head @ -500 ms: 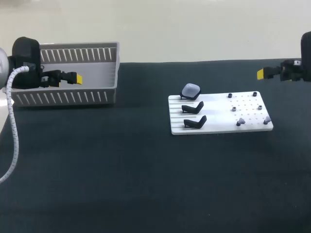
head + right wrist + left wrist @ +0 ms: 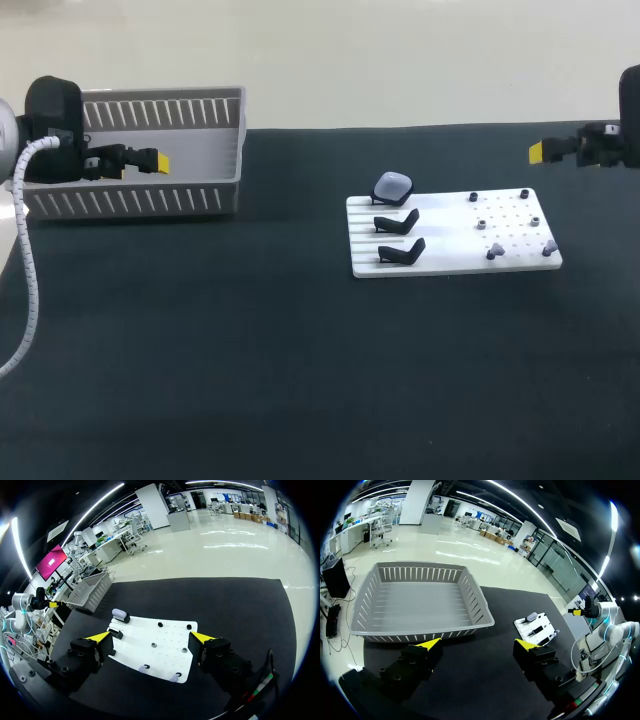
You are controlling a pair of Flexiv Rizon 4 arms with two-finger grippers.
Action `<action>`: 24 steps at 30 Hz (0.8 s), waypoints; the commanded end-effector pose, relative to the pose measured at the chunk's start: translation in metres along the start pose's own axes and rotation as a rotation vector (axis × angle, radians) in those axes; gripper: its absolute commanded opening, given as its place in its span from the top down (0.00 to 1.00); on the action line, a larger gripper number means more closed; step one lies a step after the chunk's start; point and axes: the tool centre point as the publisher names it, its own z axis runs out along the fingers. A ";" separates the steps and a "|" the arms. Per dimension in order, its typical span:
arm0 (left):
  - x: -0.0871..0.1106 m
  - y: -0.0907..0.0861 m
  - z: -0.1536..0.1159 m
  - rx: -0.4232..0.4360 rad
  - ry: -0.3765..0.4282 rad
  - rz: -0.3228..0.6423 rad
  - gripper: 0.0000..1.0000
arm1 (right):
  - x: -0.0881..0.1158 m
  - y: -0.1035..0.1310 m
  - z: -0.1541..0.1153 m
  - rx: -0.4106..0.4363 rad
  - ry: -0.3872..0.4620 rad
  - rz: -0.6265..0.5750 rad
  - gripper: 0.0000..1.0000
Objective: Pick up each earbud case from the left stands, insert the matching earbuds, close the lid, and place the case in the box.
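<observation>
A white board [image 2: 450, 258] lies right of the table's middle. On its far left stand rests a lavender earbud case [image 2: 393, 186], lid shut; the two black stands [image 2: 398, 221] nearer me are bare. Small earbuds sit on pegs at the board's right, lavender ones [image 2: 493, 251] in front; the dark pegs farther back are empty. My left gripper [image 2: 150, 160] hangs open by the grey box [image 2: 130, 200], holding nothing. My right gripper [image 2: 540, 152] is open beyond the board's far right corner. The right wrist view has the board [image 2: 165, 635] and case [image 2: 119, 613] ahead of the open right gripper [image 2: 150, 636].
The slatted grey box [image 2: 475, 600] stands just ahead of my open left gripper [image 2: 477, 642], and nothing shows inside it. Off beyond its right finger lies the board [image 2: 542, 630]. Black tabletop stretches between box and board.
</observation>
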 end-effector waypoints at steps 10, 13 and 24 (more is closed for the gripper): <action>-0.007 -0.017 0.009 0.269 -0.005 0.164 0.00 | 0.000 0.000 0.000 0.001 0.001 0.000 0.00; -0.009 -0.025 0.014 0.336 -0.012 0.263 0.00 | 0.000 0.000 0.000 0.001 0.001 0.000 0.00; -0.018 -0.066 0.031 0.572 -0.030 0.677 0.00 | 0.000 0.000 0.000 0.001 0.001 0.000 0.00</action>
